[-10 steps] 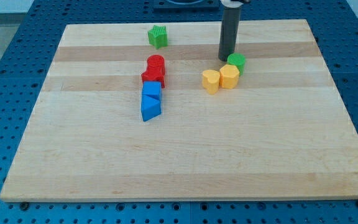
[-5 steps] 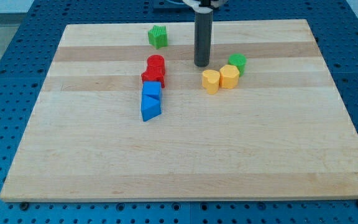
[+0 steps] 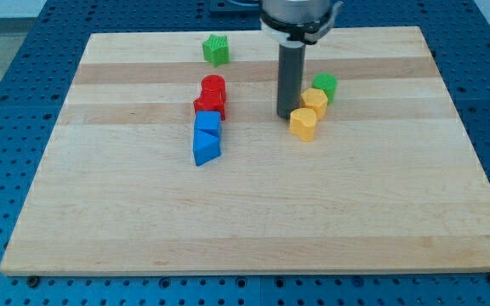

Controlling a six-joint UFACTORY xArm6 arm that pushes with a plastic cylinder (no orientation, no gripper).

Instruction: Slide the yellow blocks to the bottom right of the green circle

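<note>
The green circle (image 3: 325, 84) lies on the wooden board right of centre, toward the view's top. A yellow hexagon block (image 3: 316, 102) touches its lower left side. A second yellow block (image 3: 304, 124), heart-like in shape, lies just below and left of the hexagon, touching it. My tip (image 3: 288, 115) stands against the upper left side of this second yellow block, left of the hexagon.
A green star block (image 3: 216, 49) lies near the board's top edge. A red cylinder (image 3: 213, 87) and a red block (image 3: 209, 105) sit left of centre, with a blue block (image 3: 208, 122) and a blue triangle (image 3: 205, 148) just below them.
My tip has moved down and slightly right, pushing the heart-like yellow block down and right so it now sits below the yellow hexagon. The hexagon shifted slightly.
</note>
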